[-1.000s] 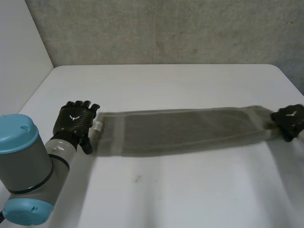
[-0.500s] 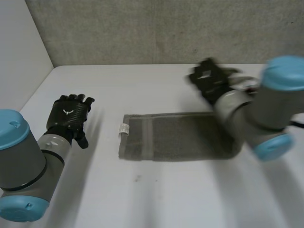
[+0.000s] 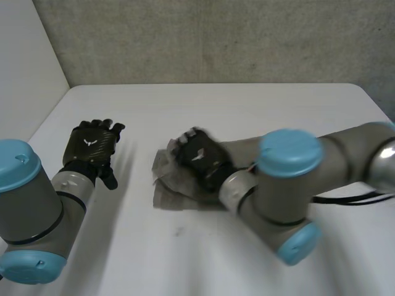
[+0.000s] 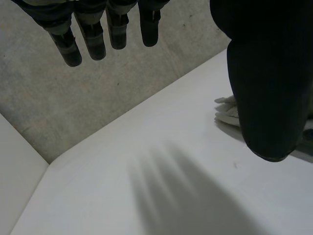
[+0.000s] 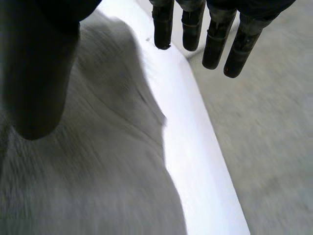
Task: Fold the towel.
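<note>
Towel [image 3: 165, 196] is located left of the table's middle, on the white table [image 3: 247, 105]. It is grey and bunched. Only its left end and part of its far edge are seen, because the rest is covered by the right arm [image 3: 290, 179], which is laid across it from the right. A grey wall [image 3: 216, 37] is noted behind the table's far edge.

Right hand [image 3: 199, 157] is placed over the left end of the towel. In the right wrist view its fingers [image 5: 213, 44] are held straight and apart from the thumb [image 5: 34, 73]. Cloth is spread under the palm, and none is seen pinched.

Left hand [image 3: 92, 150] is held over bare table, left of the towel and apart from it. Its fingers are straight and nothing is gripped. In the left wrist view a pale bit of the towel is glimpsed beside the thumb. The left arm [image 3: 37, 209] is seen at the near left.

Change from earlier frames:
- One second ago the towel was stretched long across the table, with a hand at each end; it is now gathered short.
- Half a second ago the right hand was raised at the far side, right of centre; it has since been brought down to the left end.
- The left hand is kept off the cloth, much as it was half a second ago.
</note>
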